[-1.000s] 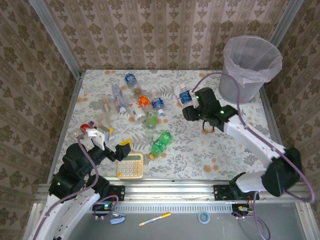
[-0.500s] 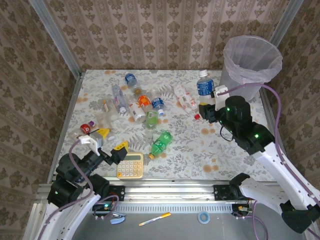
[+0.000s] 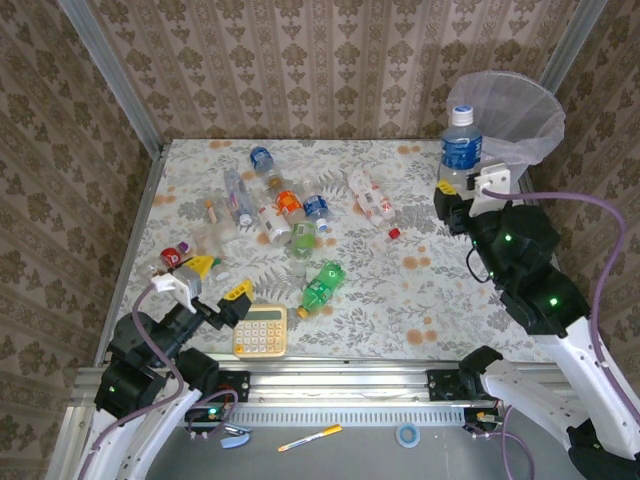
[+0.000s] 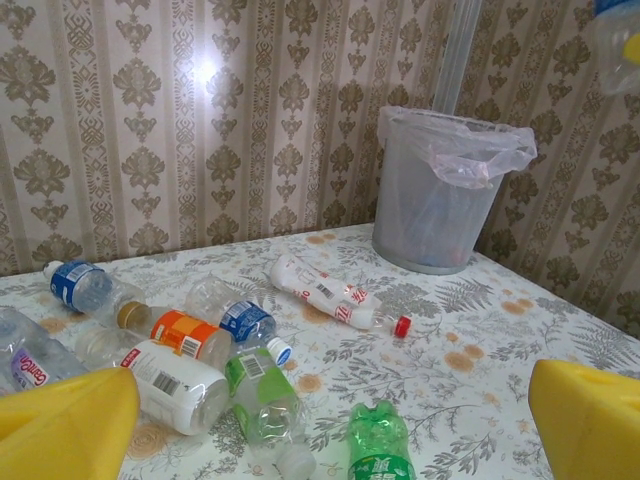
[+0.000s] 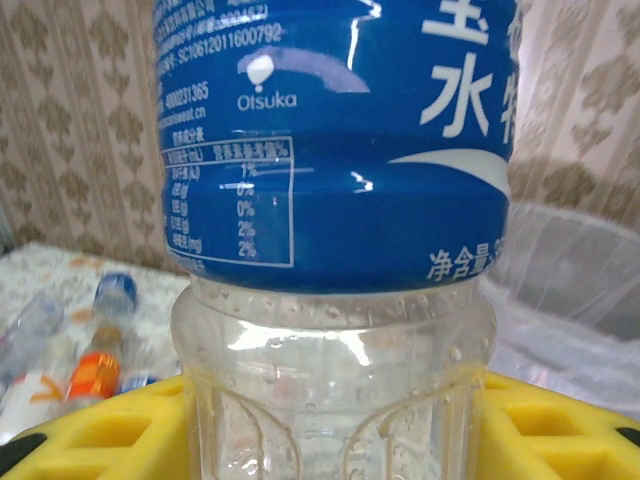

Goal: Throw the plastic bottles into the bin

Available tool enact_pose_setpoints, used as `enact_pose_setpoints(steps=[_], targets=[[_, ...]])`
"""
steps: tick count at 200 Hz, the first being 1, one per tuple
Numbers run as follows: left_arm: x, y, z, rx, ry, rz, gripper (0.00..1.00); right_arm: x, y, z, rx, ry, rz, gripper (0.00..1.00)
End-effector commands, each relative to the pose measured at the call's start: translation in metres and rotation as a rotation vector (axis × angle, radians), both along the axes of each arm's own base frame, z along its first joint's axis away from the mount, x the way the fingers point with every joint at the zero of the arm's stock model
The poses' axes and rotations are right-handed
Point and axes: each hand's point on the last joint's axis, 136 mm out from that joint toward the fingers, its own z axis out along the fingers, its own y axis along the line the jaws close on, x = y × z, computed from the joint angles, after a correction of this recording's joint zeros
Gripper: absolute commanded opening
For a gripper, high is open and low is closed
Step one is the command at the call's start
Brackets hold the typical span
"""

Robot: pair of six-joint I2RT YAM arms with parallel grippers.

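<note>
Right end effector (image 3: 452,195): closed on the lower body of a blue-label bottle (image 3: 461,147). In the wrist view, yellow fingers (image 5: 90,430) are seen on both sides of the clear base.
Held bottle: kept upright with the cap up, raised above the bench (image 3: 400,300), at the near-left rim of the bin (image 3: 520,135). Whether it is over the opening cannot be told.
Bin: stood at the far right corner of the bench, with the bag liner (image 4: 470,150) folded over the rim.
Left end effector (image 3: 222,280): jaws spread wide with nothing between them. It is held well above the bench at the near left, just beside the yellow calculator (image 3: 260,330) in the top view.
Loose bottles (image 3: 280,205): laid on their sides in a cluster at the far centre-left, well apart from the right end effector.
Green bottle (image 3: 322,285): laid between the cluster and the calculator.
White bottle (image 3: 368,193): laid right of the cluster, with a red cap (image 3: 393,233) near its neck.
</note>
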Motion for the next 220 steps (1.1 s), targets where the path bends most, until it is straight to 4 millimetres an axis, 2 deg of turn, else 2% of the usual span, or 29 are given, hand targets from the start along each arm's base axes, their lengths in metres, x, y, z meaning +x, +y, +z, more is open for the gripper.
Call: enact_pose_setpoints(steps=[1,76,128,170,220], targets=[[0.0,0.003,0.005,0.002,-0.035,0.013,1.0,-0.015,-0.016,0.058,0.044,-0.195,-0.044,0.42],[0.001,0.003,0.003,0.005,-0.03,0.02,1.0,-0.035,-0.019,0.121,-0.035,-0.434,-0.047,0.4],[0.002,0.004,0.003,0.006,-0.029,0.025,1.0,-0.034,-0.018,0.15,-0.098,-0.527,-0.076,0.4],[0.002,0.004,0.003,0.006,-0.028,0.028,1.0,-0.028,-0.019,0.162,-0.108,-0.561,-0.1,0.39],[0.003,0.004,0.002,0.009,-0.024,0.028,1.0,-0.004,-0.031,0.155,-0.106,-0.51,-0.16,0.39]])
